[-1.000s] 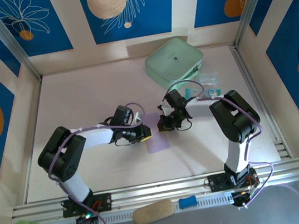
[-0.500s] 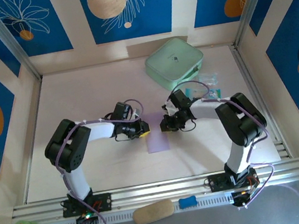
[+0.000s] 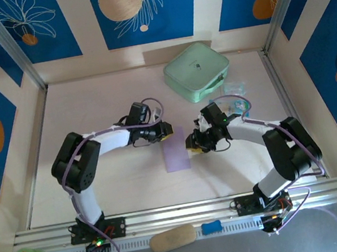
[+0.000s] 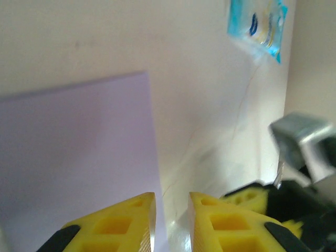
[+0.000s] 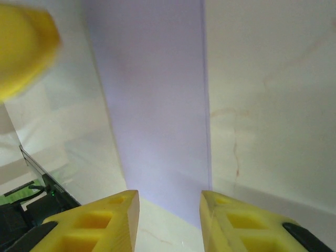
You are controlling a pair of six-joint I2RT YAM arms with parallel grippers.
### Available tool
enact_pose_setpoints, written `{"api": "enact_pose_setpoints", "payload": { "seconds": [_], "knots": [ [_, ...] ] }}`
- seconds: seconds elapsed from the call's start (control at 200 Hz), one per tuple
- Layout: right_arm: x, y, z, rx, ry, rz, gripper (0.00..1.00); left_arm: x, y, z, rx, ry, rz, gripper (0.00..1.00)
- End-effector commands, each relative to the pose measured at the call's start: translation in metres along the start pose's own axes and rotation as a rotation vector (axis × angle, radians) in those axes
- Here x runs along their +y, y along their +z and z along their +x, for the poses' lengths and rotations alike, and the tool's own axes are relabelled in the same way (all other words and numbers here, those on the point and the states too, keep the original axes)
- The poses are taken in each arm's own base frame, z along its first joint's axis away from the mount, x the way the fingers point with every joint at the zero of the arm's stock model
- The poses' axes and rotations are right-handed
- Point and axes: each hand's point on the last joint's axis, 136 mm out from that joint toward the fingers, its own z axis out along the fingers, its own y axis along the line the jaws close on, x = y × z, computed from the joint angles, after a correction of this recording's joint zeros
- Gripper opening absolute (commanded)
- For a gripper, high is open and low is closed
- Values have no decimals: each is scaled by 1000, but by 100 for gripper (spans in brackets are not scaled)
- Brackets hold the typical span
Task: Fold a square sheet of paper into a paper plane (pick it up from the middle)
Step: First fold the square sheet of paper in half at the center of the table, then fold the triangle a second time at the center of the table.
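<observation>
The lavender sheet of paper (image 3: 175, 150) lies flat on the table as a narrow folded rectangle, not as a full square. My left gripper (image 3: 168, 130) sits low at its far end, the fingertips a narrow gap apart with bare table between them and the sheet (image 4: 79, 157) just left of them. My right gripper (image 3: 190, 145) is at the sheet's right edge. In the right wrist view it (image 5: 169, 202) stands open, holding nothing, with the sheet (image 5: 157, 105) stretching away ahead of it. The paper plane is out of view.
A mint-green case (image 3: 196, 70) stands at the back, with small blue packets (image 3: 235, 94) beside the right arm and one packet (image 4: 258, 23) ahead of the left gripper. A tan object (image 3: 172, 238) and a blue one (image 3: 211, 226) lie on the front rail.
The right gripper has opened and drawn back to the sheet's right edge. The left gripper has shifted towards the sheet's far end. More of the sheet now shows, lying flat.
</observation>
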Motion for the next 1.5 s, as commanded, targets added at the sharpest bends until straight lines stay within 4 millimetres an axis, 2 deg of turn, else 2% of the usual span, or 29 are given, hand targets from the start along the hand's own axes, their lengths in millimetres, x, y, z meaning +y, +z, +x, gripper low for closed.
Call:
{"api": "enact_pose_setpoints", "payload": {
  "seconds": [0.0, 0.21, 0.405, 0.565, 0.975, 1.165, 1.315, 1.495],
  "knots": [
    [3, 2, 23, 60, 75, -20, 38, 19, 8, -9, 19, -11, -27, 22],
    [-2, 11, 48, 106, 98, 5, 40, 36, 20, -21, 30, -18, -43, 22],
    [-16, 13, 55, 99, 142, 62, 41, 72, 25, 0, 64, -92, -130, 21],
    [-8, 16, 56, 115, 143, 22, 41, 85, 23, 14, 74, -121, -153, 20],
    [-5, 31, 56, 142, 159, 6, 37, 87, 20, 18, 82, -135, -165, 19],
    [-12, 36, 56, 138, 180, 40, 36, 86, 20, 17, 78, -135, -164, 19],
    [6, 33, 50, 115, 131, -21, 37, 86, 20, 18, 79, -139, -160, 19],
    [17, 30, 41, 87, 109, -41, 37, 85, 21, 18, 80, -139, -155, 19]
  ]
}}
